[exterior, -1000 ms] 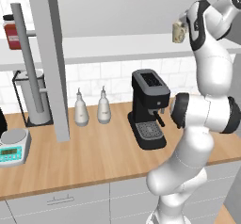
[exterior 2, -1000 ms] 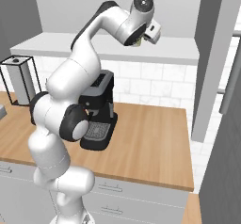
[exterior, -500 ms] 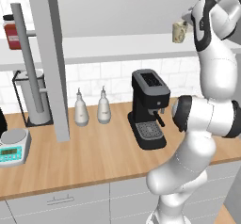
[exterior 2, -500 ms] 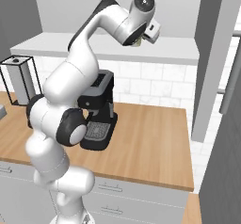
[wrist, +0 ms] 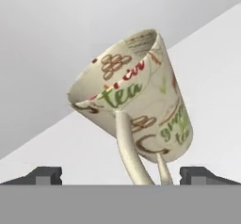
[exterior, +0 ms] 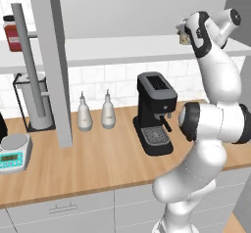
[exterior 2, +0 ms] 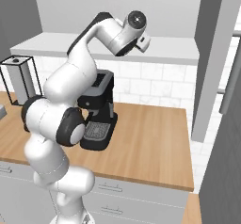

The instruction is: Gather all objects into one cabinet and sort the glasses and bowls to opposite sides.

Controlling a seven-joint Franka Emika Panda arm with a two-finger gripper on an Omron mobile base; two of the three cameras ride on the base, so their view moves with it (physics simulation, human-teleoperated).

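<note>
The arm has clearly moved since a moment ago: the gripper (wrist: 120, 171) is hovering wide open and empty just short of the mug (wrist: 136, 110), handle toward it, on the shelf (exterior: 122, 48).

Wooden counter (exterior: 98, 163) carrying a black coffee machine (exterior: 155, 112), two white spouted bottles (exterior: 85, 113) side by side, a tall grey cylinder in a wire frame (exterior: 33, 100) and a small scale (exterior: 14, 151) at the left end. Above it, a thick white shelf (exterior: 122, 48) of the open-doored wall cabinet carries a beige mug (wrist: 136, 103) with printed lettering, handle toward the hand camera. A red jar (exterior: 12, 31) stands on a narrower board at far left.
</note>
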